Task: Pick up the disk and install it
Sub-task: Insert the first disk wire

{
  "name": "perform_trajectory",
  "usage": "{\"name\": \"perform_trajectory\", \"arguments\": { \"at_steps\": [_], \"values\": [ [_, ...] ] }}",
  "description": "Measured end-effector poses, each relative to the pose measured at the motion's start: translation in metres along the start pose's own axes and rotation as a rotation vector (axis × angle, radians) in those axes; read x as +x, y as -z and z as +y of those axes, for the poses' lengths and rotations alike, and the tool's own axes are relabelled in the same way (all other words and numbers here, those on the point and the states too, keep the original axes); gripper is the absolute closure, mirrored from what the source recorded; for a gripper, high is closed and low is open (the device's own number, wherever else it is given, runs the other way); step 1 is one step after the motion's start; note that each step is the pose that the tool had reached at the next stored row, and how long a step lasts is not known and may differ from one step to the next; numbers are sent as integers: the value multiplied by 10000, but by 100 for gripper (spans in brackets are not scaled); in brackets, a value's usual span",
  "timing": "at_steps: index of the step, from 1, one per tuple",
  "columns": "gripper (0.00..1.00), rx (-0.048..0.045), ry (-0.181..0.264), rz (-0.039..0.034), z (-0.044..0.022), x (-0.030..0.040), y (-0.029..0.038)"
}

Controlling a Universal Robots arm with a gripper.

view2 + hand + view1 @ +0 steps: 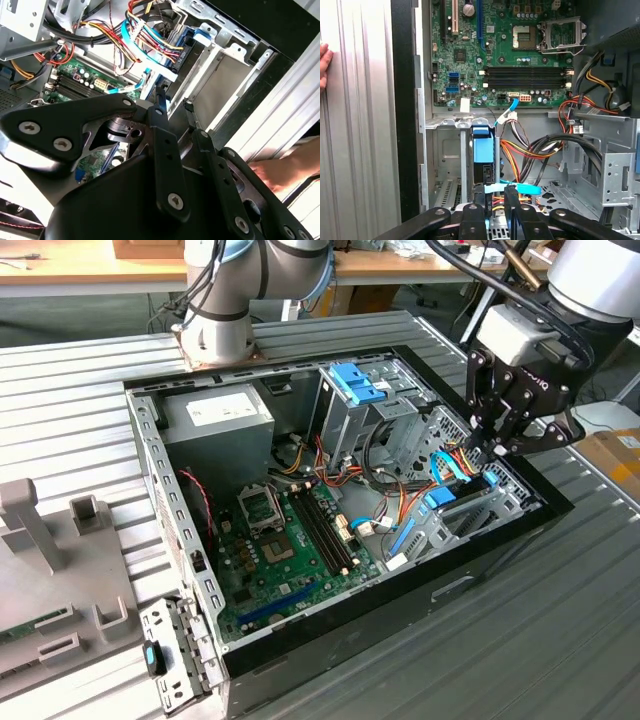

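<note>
1. We start at the claw (494, 188): its two black fingers (479, 196) stand spread apart with nothing pinched between them, and in the second wrist view bare metal shows through the gap.
2. Just beyond the fingertips the disk (482, 159) sits on edge in the metal drive bay (447, 165), its blue tab towards the circuit board. One finger overlaps its near end; we cannot tell whether they touch.
3. A thin light-blue cable (520, 188) crosses beside the fingertips, next to a bundle of orange and yellow wires (520, 152).
4. Past the bay lies the green circuit board (510, 55).
5. In the exterior view the claw (497, 448) hangs over the bay at the right end of the open computer case (330, 640).
6. A person's hand (324, 64) rests on the ribbed table (365, 125) outside the case.
</note>
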State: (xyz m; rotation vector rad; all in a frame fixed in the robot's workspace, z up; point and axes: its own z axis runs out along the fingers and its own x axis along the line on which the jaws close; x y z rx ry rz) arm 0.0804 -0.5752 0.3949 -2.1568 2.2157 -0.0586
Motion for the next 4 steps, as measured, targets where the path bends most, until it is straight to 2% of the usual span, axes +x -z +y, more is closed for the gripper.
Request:
{"name": "perform_trajectory", "arguments": {
  "at_steps": [4],
  "values": [
    [70, -11, 0, -1, 0, 0, -1]
  ]
}}
